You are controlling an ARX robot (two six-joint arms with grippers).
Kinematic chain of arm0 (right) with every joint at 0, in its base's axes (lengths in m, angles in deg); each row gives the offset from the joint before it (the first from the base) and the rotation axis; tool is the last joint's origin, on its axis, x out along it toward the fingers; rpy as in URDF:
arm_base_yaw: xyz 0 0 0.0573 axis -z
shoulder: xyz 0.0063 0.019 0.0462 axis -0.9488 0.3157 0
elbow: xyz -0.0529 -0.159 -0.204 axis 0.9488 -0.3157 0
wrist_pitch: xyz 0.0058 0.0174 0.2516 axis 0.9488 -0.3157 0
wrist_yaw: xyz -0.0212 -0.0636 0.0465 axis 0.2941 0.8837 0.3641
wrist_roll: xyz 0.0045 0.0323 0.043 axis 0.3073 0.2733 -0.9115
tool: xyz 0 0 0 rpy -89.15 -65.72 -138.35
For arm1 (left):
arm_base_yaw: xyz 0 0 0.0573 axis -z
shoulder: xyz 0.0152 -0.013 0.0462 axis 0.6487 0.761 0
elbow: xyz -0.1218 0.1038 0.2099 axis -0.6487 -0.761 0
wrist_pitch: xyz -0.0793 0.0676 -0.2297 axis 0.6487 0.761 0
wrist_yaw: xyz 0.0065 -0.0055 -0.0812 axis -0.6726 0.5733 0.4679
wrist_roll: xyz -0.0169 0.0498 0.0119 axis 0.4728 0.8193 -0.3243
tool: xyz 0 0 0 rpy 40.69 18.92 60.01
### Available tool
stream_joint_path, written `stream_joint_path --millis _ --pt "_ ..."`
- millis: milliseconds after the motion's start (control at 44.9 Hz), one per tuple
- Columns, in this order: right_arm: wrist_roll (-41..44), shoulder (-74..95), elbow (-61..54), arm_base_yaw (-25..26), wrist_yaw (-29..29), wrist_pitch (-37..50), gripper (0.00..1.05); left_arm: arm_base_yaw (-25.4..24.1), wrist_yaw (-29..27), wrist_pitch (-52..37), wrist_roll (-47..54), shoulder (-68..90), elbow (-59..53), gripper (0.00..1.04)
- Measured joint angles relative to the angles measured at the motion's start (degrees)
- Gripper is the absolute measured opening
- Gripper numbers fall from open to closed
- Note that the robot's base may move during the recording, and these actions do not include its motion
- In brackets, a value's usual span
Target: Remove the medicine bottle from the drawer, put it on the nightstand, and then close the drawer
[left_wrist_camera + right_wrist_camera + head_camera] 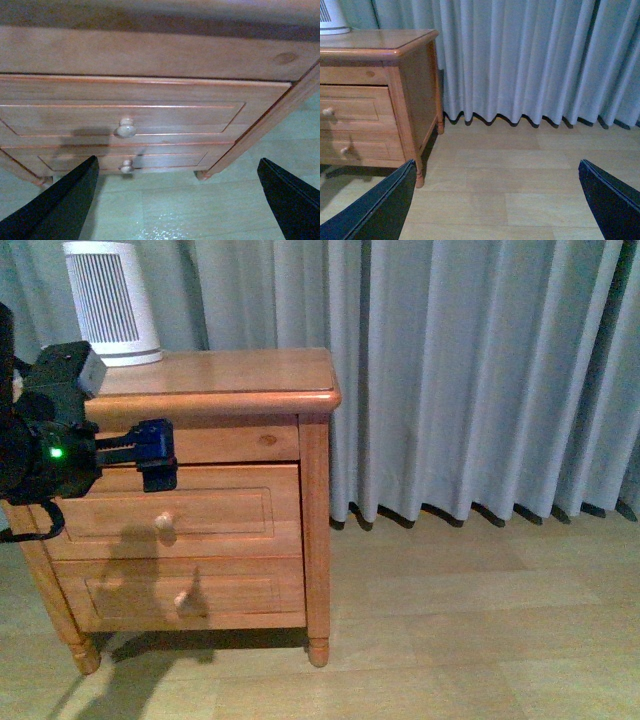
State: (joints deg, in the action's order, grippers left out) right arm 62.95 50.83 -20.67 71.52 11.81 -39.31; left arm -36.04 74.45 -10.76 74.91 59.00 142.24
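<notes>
Front view puts my left gripper (157, 454) just in front of the nightstand (225, 375), level with the top edge of the drawer (200, 505), which is fully shut, and above its knob (165, 523). Its fingers (62, 202) are spread wide and hold nothing. My right gripper (495, 200) is also spread wide, over the floor (520, 165) beside the nightstand.

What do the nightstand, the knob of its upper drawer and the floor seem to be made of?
The nightstand looks like solid wood under a glossy orange-brown varnish: grain, a knot and light reflections show. The knob of the upper drawer seems to be paler turned wood, possibly unvarnished. The floor looks like pale wood-pattern planks, perhaps laminate or vinyl: seams and a slight sheen show.
</notes>
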Motion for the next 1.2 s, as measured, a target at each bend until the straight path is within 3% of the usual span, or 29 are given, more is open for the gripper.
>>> stream_joint_path --millis 535,1203 --pt "0.00 0.00 0.00 0.00 0.00 0.00 0.98 -0.87 -1.53 11.10 2.56 20.06 24.28 0.98" --pt "0.00 0.00 0.00 0.00 0.00 0.00 0.98 -1.99 -2.19 8.52 2.34 26.08 26.97 0.98"
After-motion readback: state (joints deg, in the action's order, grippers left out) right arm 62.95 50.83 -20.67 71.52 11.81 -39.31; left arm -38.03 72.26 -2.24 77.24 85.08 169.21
